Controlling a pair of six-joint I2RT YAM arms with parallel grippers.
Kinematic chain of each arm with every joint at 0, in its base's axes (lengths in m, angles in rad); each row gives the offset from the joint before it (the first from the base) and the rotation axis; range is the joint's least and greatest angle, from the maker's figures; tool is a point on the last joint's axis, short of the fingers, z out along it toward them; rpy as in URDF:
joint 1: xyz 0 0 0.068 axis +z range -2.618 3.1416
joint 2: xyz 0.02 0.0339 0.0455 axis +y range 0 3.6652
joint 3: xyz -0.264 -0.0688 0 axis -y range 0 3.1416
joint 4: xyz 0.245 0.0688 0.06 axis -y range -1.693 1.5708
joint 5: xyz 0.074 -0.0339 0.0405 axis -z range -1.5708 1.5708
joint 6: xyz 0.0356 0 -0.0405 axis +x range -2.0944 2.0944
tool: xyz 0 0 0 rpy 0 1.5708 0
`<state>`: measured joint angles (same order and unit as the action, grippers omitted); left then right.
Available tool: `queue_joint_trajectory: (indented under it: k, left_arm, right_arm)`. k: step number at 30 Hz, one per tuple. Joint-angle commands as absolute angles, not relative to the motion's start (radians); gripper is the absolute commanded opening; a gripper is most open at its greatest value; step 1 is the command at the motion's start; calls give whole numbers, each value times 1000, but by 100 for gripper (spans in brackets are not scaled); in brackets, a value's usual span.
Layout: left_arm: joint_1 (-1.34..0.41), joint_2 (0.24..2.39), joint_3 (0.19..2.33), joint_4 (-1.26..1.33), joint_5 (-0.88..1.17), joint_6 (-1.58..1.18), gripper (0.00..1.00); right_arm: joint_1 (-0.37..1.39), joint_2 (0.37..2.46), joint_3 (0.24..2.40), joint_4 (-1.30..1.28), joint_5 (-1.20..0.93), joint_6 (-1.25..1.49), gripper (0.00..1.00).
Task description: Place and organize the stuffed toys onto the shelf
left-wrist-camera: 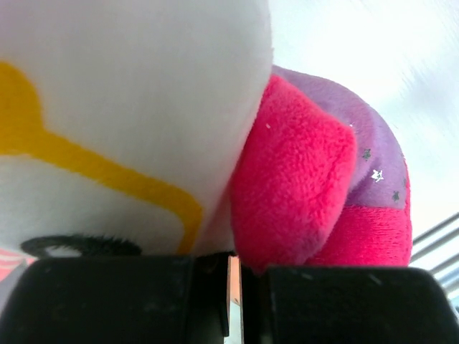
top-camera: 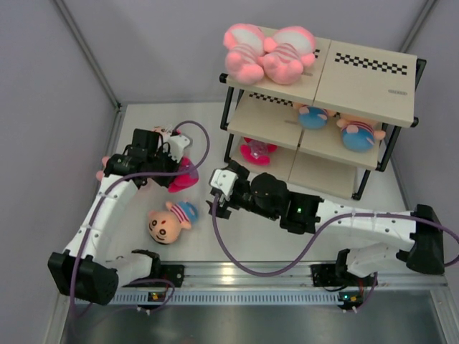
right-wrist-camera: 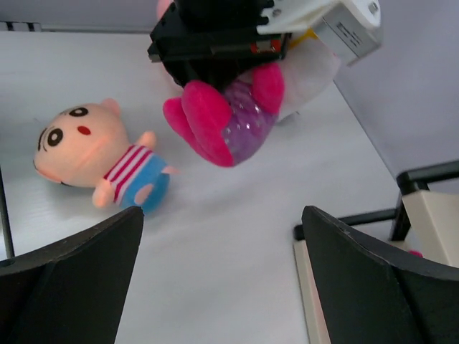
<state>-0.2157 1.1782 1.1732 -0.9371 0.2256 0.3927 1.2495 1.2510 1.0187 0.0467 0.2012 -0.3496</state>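
My left gripper [top-camera: 171, 155] is shut on a white-faced toy with a magenta body [top-camera: 183, 176] over the left part of the table. That toy fills the left wrist view [left-wrist-camera: 301, 179], pressed against the nearly closed jaws of the gripper [left-wrist-camera: 233, 269]. It also shows in the right wrist view [right-wrist-camera: 229, 118], hanging from the left gripper [right-wrist-camera: 215, 43]. A tan-headed toy in a red-and-white striped shirt [top-camera: 169, 222] [right-wrist-camera: 93, 161] lies on the table. My right gripper [top-camera: 217, 197] [right-wrist-camera: 222, 215] is open and empty between that toy and the shelf [top-camera: 373, 86].
Two pink striped toys [top-camera: 265, 54] lie on the shelf's top board. Two blue-shorted toys [top-camera: 344, 129] sit on the middle tier and a magenta one [top-camera: 257, 151] on the lower tier. Grey walls close in the table. A shelf leg [right-wrist-camera: 423, 175] stands right of my right gripper.
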Motion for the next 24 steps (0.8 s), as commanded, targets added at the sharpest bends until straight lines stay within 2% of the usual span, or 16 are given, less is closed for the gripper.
queue_joint_trajectory:
  k: [1,8,17,20,21,24]
  left_arm:
    - [-229,1109,1164,-1006,281,426,0]
    - [-230,1055,1155,-1046,322,439,0]
    - [-233,1037,1126,-1066,347,454,0]
    - [-233,1025,1137,-1077,370,462,0]
    - [-233,1011,1141,-1080,376,465,0]
    - [-233,994,1161,-1086,393,469,0]
  right_arm:
    - [1262,1334,1113,193,63,-413,93]
    - [1266,1506,1219,209,41,-475,93]
    - [1259,1683,1341,222,143,-500,90]
    - [1259,1716,1364,209,176,-497,62]
    - [1255,1721,1365,192,184,-488,39]
    - [1247,1717,1352,163,218,-453,0]
